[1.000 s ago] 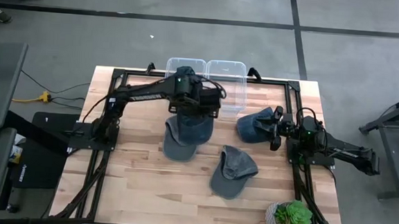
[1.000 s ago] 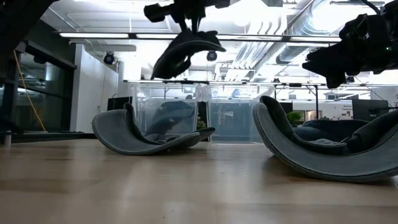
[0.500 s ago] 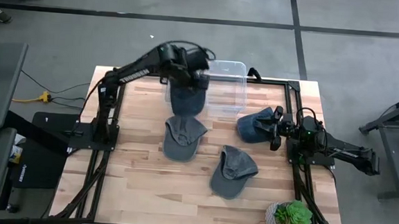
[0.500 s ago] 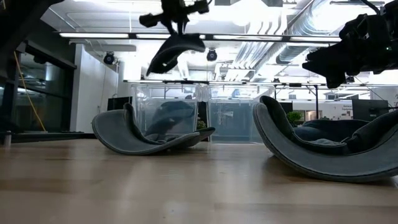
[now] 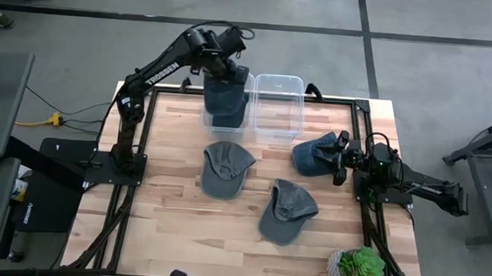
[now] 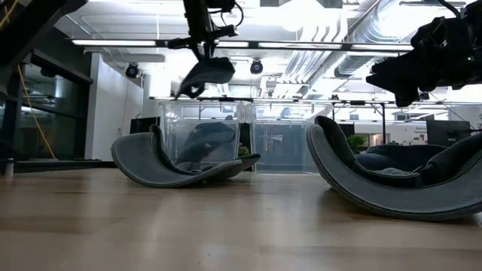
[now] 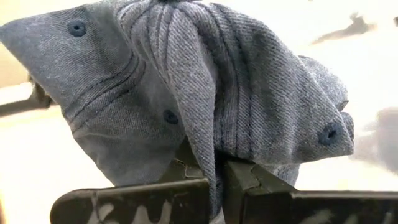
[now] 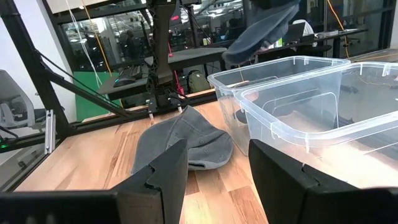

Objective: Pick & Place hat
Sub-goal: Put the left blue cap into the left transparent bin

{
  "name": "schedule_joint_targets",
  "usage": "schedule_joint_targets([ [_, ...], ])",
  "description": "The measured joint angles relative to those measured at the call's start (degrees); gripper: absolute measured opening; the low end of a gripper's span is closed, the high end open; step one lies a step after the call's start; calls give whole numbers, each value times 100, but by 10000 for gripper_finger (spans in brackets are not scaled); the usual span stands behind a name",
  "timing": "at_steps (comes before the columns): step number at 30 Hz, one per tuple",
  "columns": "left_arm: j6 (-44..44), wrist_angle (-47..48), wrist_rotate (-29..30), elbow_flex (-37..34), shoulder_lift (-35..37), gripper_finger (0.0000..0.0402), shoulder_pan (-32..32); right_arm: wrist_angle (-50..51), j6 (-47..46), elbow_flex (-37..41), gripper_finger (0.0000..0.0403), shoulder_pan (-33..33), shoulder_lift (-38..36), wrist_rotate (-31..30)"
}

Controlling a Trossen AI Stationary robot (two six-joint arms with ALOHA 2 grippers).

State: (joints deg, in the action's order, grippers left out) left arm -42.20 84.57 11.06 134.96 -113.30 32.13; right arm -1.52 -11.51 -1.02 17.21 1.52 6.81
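My left gripper [image 5: 226,58] is shut on a grey cap [image 5: 226,101] that hangs over the left clear bin [image 5: 207,110] at the table's far edge. The cap also shows in the low view [image 6: 205,74] and the right wrist view [image 8: 261,26]. Three more grey caps lie on the table: one in the middle [image 5: 224,167], one nearer the front [image 5: 286,211], and one at the right [image 5: 315,153]. My right gripper [image 5: 340,157] is open and empty beside that right-hand cap. My left gripper pinches a bunched fold of the cap's crown [image 7: 216,163] between its two fingers, several layers together. The fingers come from above, pointing down. The cap hangs below them, slack and lifted clear above the left bin.
A second clear bin [image 5: 279,106] stands right of the first. A dark shape shows through the left bin's wall [image 6: 205,141]. A potted plant [image 5: 359,268] stands at the front right corner. Black frame rails [image 5: 140,131] run along the table's sides.
My left gripper has carried the cap from above the middle cap toward the table's far edge, and it now hangs over the left bin. The cap has stayed hanging, clear of everything. The right arm has kept still.
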Motion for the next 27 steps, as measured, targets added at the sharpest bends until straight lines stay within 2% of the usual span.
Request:
schedule_joint_targets([
  [3,18,-264,-4,0,0,0,49,0,1,0,165,-2,0,0],
  [14,-109,-245,-140,-7,-327,0,2,0,0,0,165,-1,0,0],
  [27,-411,-78,154,7,-743,0,-74,0,0,0,165,0,2,0],
])
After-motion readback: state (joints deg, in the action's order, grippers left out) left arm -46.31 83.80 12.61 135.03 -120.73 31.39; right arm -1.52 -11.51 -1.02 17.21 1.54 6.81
